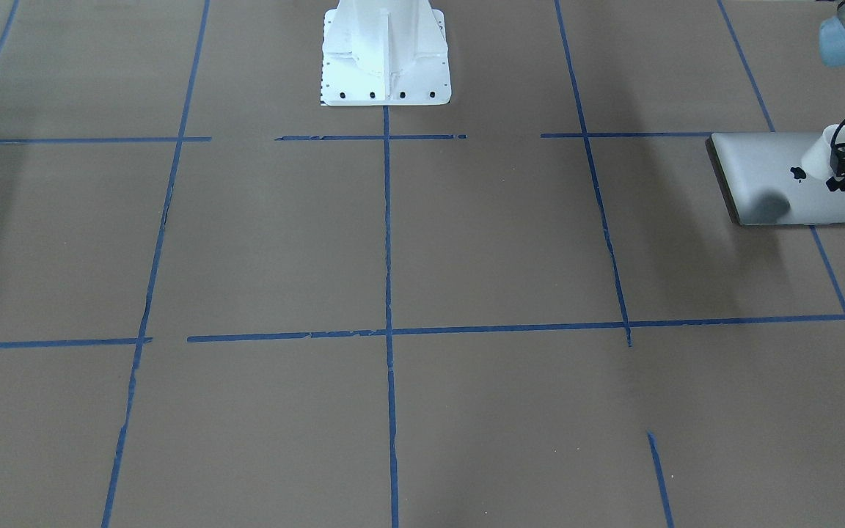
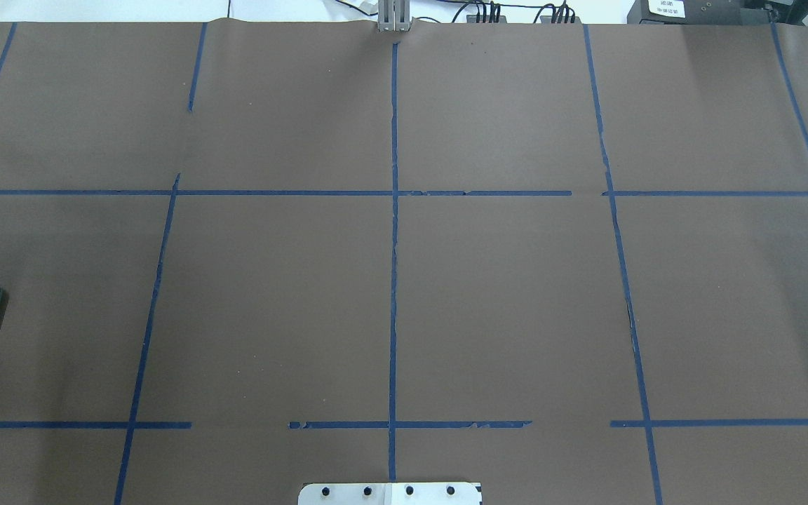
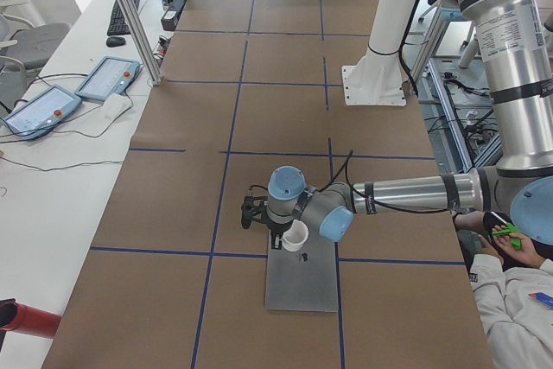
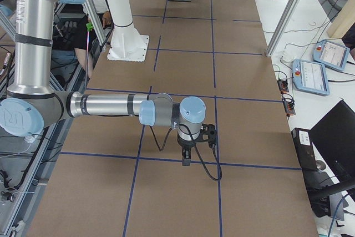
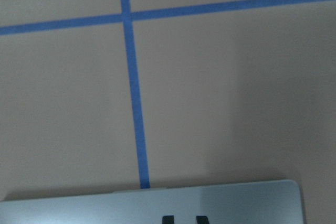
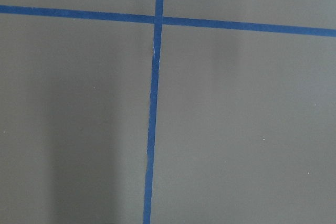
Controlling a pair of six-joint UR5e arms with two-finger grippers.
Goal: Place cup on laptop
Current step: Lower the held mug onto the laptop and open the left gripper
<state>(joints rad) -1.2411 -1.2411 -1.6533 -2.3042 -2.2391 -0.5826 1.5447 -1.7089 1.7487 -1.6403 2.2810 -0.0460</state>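
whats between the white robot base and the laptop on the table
Only bare brown table paper crossed by blue tape lines lies between the white robot base and the laptop; the exterior front-facing view shows it.

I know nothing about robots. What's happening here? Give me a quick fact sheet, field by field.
Cup: white, tilted, held in the air above the laptop
Laptop: silver, closed, flat on the table, at the robot's left end
Left pincer: shut on the cup
Right pincer: over the table far from the laptop, nothing in it; open or shut unclear
Job status: cup not yet set down
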